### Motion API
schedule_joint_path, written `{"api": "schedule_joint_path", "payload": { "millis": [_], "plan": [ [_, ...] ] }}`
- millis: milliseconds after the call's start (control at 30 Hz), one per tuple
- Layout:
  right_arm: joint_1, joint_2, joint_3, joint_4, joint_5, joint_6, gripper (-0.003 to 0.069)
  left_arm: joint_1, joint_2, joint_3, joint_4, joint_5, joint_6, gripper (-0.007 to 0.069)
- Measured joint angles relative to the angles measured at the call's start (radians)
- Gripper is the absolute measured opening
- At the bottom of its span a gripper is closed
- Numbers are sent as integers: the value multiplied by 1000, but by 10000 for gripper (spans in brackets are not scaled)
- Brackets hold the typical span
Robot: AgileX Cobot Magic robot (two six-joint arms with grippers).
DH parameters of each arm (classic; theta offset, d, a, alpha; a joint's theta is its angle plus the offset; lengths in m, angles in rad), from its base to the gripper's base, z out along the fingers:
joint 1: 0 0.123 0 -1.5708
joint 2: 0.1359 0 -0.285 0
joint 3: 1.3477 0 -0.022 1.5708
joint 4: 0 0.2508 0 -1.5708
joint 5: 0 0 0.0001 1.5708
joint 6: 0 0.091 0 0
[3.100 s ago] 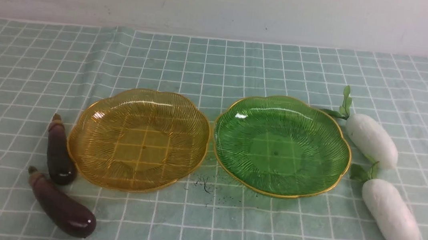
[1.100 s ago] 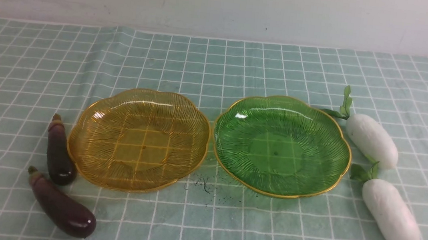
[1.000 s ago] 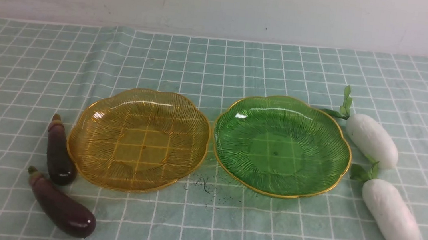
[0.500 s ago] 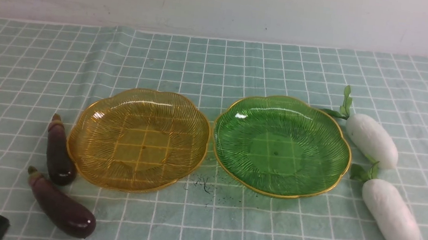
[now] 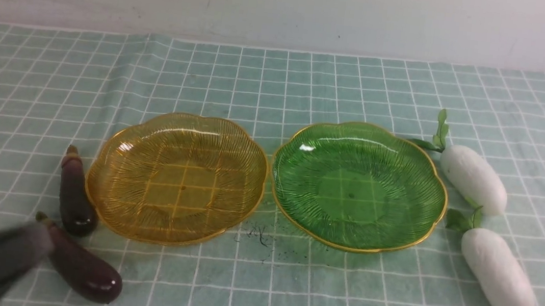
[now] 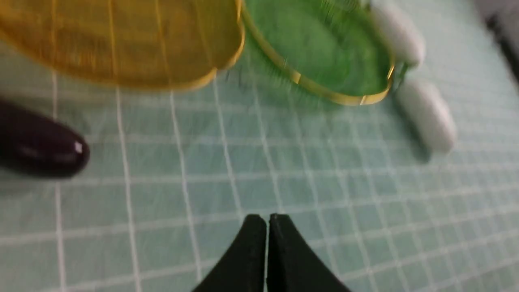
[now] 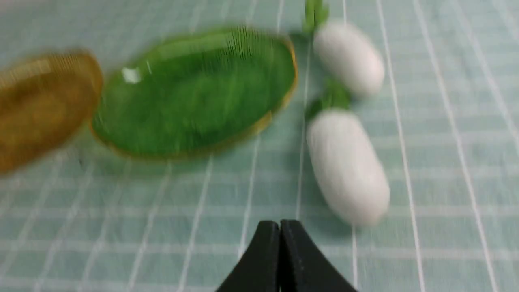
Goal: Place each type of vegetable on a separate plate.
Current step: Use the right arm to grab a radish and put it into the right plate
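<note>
Two dark purple eggplants lie left of the amber plate (image 5: 177, 178): the far one (image 5: 74, 192) touches its rim, the near one (image 5: 82, 270) lies by the front edge and shows in the left wrist view (image 6: 40, 146). Two white radishes lie right of the green plate (image 5: 358, 186): the far one (image 5: 474, 178) and the near one (image 5: 497, 273). Both plates hold nothing. My left gripper (image 5: 39, 242) is blurred, over the near eggplant's stem end; its jaws (image 6: 267, 219) are shut and empty. My right gripper (image 7: 279, 224) is shut and empty, high above the table; it is outside the front view.
A green checked cloth (image 5: 280, 82) covers the table up to a white wall (image 5: 289, 6). A small dark smudge (image 5: 258, 233) marks the cloth between the plates' near rims.
My left gripper has come into the front view from the lower left corner and moved up and right to the near eggplant's stem. Vegetables and plates have not moved.
</note>
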State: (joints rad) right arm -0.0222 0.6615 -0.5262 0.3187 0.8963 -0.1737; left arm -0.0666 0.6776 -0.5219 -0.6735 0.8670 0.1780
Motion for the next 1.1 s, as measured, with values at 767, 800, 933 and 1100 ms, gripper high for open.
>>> {"api": "schedule_joint_path", "payload": {
  "millis": [767, 800, 933, 1100],
  "plan": [
    [0, 818, -350, -74, -117, -143, 194, 0, 463, -18, -16, 7, 128, -7],
    [0, 841, -355, -74, -134, -144, 230, 0, 463, -18, -16, 7, 128, -6],
    [0, 909, -362, -74, -208, -144, 378, 0, 463, -18, -16, 7, 125, -3],
    [0, 984, -363, -65, -258, -144, 489, 0, 463, -18, -16, 0, 122, -3]
  ]
}}
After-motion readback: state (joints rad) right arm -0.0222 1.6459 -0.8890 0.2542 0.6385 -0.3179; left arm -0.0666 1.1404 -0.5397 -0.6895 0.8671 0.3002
